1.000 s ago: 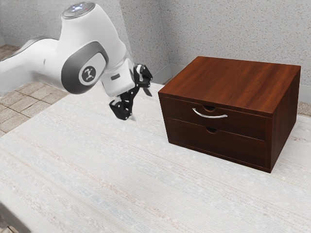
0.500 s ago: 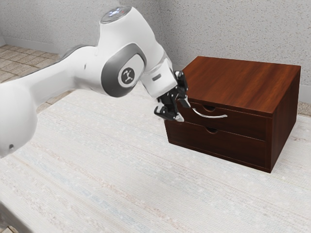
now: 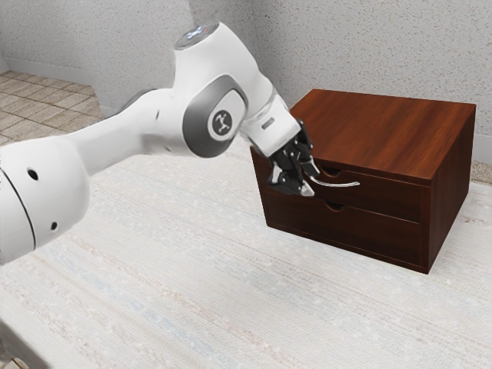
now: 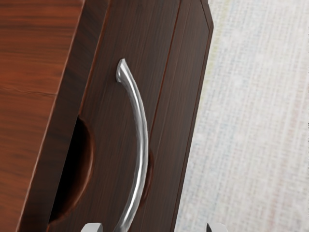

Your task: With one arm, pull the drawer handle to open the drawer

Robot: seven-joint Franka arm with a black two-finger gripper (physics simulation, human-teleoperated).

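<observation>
A dark wooden two-drawer cabinet (image 3: 377,131) stands on the table at the exterior view's right. Its top drawer (image 3: 384,198) sits flush with the cabinet front and carries a curved silver handle (image 3: 338,184). My black gripper (image 3: 306,186) is at the handle's end nearest the arm, right up against the drawer front. In the wrist view the handle (image 4: 138,145) arcs across the drawer front, and my two fingertips (image 4: 91,226) stand wide apart with the handle's near end between them, close to one of them. The gripper is open.
The lower drawer (image 3: 361,231) has only a notch and sits shut. A pale textured tabletop (image 3: 192,292) spreads in front of the cabinet. A grey wall (image 3: 384,46) rises behind it, and tiled floor (image 3: 31,92) lies at the far left.
My arm has swung toward the exterior view's right, carrying the gripper from the open tabletop to the top drawer's handle. The cabinet and drawers have not moved.
</observation>
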